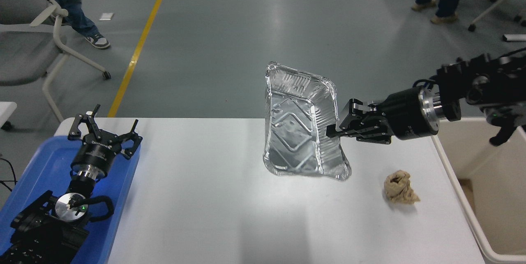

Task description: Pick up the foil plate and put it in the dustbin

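The foil plate [298,124] is a shiny silver foil tray with ribbed sides. It hangs tilted in the air above the white table [213,198], its open side facing the camera. My right gripper [333,129] is shut on the tray's right rim and holds it up. The dustbin [489,186] is a large cream-white bin at the table's right edge, to the right of the gripper. My left gripper [102,126] is open and parked over the blue tray at the lower left.
A crumpled brown paper ball [400,188] lies on the table near the bin. A shallow blue tray [37,173] sits at the left edge. Chairs and people's legs are on the floor beyond the table.
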`<state>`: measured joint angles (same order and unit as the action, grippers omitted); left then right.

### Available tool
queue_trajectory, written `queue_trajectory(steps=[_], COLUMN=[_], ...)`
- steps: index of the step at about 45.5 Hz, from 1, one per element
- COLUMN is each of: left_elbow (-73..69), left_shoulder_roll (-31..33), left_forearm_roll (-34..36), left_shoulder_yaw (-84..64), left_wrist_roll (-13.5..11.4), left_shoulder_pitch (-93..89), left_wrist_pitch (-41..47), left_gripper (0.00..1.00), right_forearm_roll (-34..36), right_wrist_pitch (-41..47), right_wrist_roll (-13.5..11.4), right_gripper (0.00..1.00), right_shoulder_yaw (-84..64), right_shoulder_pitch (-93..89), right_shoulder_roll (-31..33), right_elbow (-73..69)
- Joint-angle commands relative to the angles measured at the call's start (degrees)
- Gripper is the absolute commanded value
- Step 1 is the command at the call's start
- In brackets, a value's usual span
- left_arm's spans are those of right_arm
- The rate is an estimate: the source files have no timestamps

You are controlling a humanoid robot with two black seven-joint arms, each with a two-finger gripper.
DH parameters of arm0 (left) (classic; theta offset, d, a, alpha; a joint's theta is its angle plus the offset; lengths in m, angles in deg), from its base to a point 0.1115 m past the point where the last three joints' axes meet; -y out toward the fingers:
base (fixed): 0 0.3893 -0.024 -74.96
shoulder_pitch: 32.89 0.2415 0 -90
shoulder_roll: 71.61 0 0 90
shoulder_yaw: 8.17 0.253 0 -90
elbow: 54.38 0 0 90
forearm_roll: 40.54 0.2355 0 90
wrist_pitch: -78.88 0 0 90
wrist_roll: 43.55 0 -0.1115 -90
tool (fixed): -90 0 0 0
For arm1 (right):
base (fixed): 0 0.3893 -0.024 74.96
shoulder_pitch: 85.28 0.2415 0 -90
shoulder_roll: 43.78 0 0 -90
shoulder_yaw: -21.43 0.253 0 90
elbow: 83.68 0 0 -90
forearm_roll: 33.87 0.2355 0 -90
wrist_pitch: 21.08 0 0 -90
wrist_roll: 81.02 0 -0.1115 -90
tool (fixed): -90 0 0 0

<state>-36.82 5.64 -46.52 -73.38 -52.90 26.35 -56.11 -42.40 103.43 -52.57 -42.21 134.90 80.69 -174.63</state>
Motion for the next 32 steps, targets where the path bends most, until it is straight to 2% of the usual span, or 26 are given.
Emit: queue_trajectory(steps=[1,15,26,32], left_elbow=[0.0,-0.1,-0.1,-0.1], left_shoulder_roll=[0.0,0.0,0.0,0.0], left_forearm_roll=[0.0,0.0,0.0,0.0], left_shoulder_yaw=[0.0,0.0,0.0,0.0], left_wrist_roll=[-0.1,-0.1,-0.1,-0.1], left_shoulder_pitch=[0.0,0.0,0.0,0.0], left_wrist_pitch=[0.0,0.0,0.0,0.0], left_gripper=[0.99,0.99,0.99,0.99], right_forearm_roll=[-5.0,-8.8,-14.1,-17.6], right_wrist_pitch=[10.5,10.5,10.5,10.5], right_wrist_roll=[0.2,-0.1,-0.3,-0.2], right_gripper=[0.00,0.00,0.00,0.00], right_shoulder_yaw=[-0.6,-1.0,-4.1,-4.7], right_shoulder_pitch=[17.7,29.3,25.9,18.1], right_shoulder_roll=[6.0,8.9,8.9,10.2], right_elbow=[-0.4,-0.4,1.7,8.9])
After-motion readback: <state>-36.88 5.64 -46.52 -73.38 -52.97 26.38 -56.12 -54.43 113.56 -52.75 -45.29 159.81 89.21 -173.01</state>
